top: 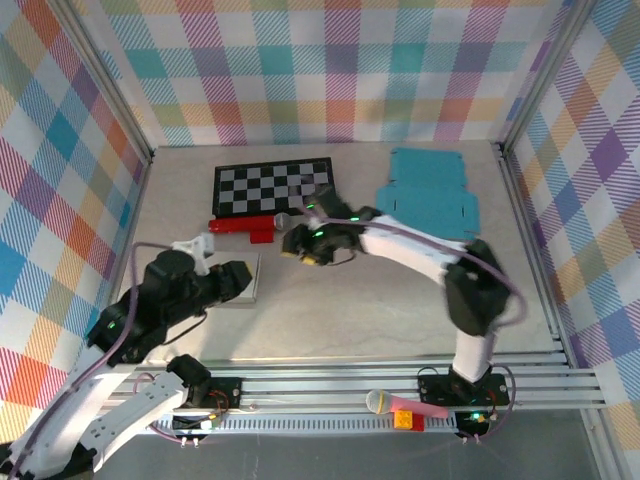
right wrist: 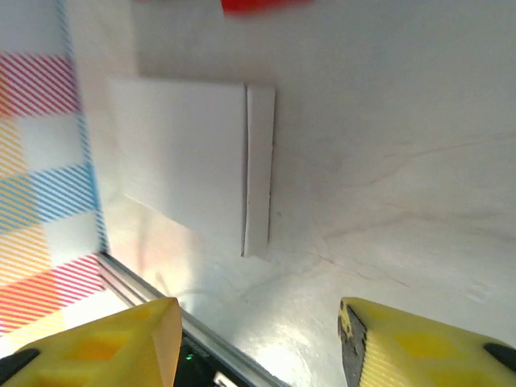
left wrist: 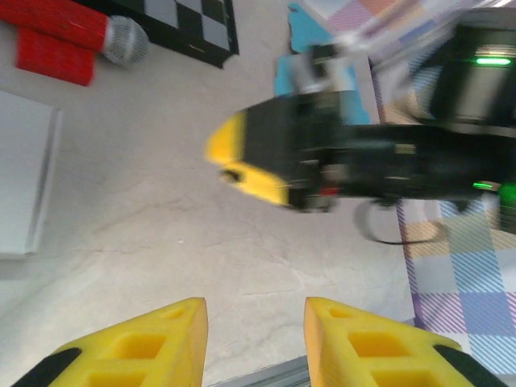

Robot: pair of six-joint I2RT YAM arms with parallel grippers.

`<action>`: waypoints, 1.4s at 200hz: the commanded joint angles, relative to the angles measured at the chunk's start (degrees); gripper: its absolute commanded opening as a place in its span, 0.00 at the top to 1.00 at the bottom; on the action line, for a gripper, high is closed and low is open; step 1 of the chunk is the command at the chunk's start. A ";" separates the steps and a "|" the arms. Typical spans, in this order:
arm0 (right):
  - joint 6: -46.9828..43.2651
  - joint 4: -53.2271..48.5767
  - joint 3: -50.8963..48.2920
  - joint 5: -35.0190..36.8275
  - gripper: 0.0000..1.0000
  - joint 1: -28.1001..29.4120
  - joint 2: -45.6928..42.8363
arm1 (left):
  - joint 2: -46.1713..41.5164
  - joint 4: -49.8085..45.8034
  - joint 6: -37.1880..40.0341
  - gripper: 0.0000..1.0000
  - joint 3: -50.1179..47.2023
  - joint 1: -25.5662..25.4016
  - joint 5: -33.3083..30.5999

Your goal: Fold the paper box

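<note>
The paper box (top: 428, 192) is a teal die-cut sheet lying flat at the back right of the table; a corner of it (left wrist: 287, 74) shows in the left wrist view. My right arm reaches across to the table's middle, well left of the sheet. Its gripper (top: 297, 245) (right wrist: 260, 322) is open over bare tabletop with nothing between the yellow fingers. My left gripper (top: 243, 277) (left wrist: 255, 322) is open and holds nothing. It hangs at the left and faces the blurred right gripper (left wrist: 266, 165).
A white flat box (top: 243, 283) (right wrist: 187, 157) (left wrist: 24, 184) lies under the left gripper. A red microphone (top: 248, 227) (left wrist: 81, 36) lies in front of a black and white chessboard (top: 272, 187). Plaid walls close three sides. A second microphone (top: 400, 404) rests on the front rail.
</note>
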 commanded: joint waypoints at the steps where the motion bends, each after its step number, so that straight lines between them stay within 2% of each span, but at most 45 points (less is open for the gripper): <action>1: 4.94 1.29 -12.91 4.67 0.45 -11.26 -13.56 | 7.85 13.24 -1.75 0.64 -1.32 0.20 6.82; 23: 7.07 2.49 -23.98 0.83 0.43 -25.08 -23.75 | 20.29 23.05 -2.92 0.65 0.20 -1.38 10.10; 42: 8.57 5.18 -29.51 -2.80 0.43 -35.78 -27.56 | 34.67 27.32 -2.58 0.67 7.21 -3.90 10.70; 66: 11.79 11.22 -33.46 -5.14 0.43 -44.23 -27.60 | 53.81 28.77 -2.57 0.72 20.04 -5.46 13.19; 86: 14.15 14.60 -34.75 -5.78 0.44 -47.98 -25.42 | 66.95 31.68 -2.92 0.74 30.23 -5.95 13.70; 107: 15.38 14.83 -34.40 -5.70 0.46 -49.66 -24.10 | 78.81 37.02 -3.11 0.74 39.09 -5.95 13.87; 139: 17.04 13.10 -34.08 -5.52 0.47 -49.64 -26.81 | 93.97 44.30 -3.11 0.74 51.23 -5.91 13.81; 162: 16.24 10.01 -34.38 -5.45 0.47 -49.59 -30.45 | 100.86 50.67 -4.41 0.74 56.46 -6.04 13.61; 184: 15.55 6.85 -35.15 -5.60 0.47 -49.64 -34.09 | 105.14 50.13 -3.86 0.74 61.08 -5.94 12.56; 191: 15.56 6.01 -35.35 -5.69 0.47 -49.64 -35.15 | 106.21 48.40 -2.97 0.75 62.73 -6.08 12.18; 212: 14.80 3.61 -35.24 -5.57 0.47 -49.63 -37.33 | 108.80 33.91 0.31 0.79 69.34 -6.56 8.50; 242: 12.77 0.42 -32.87 -4.30 0.47 -49.64 -37.39 | 111.30 15.81 -1.03 0.81 73.37 -7.11 4.87; 265: 11.65 -1.23 -31.24 -3.59 0.47 -49.62 -36.71 | 111.20 11.20 -3.62 0.81 70.83 -7.30 5.23; 280: 11.22 -1.73 -30.89 -3.24 0.46 -49.64 -36.84 | 108.72 12.82 -5.67 0.82 65.62 -7.19 4.97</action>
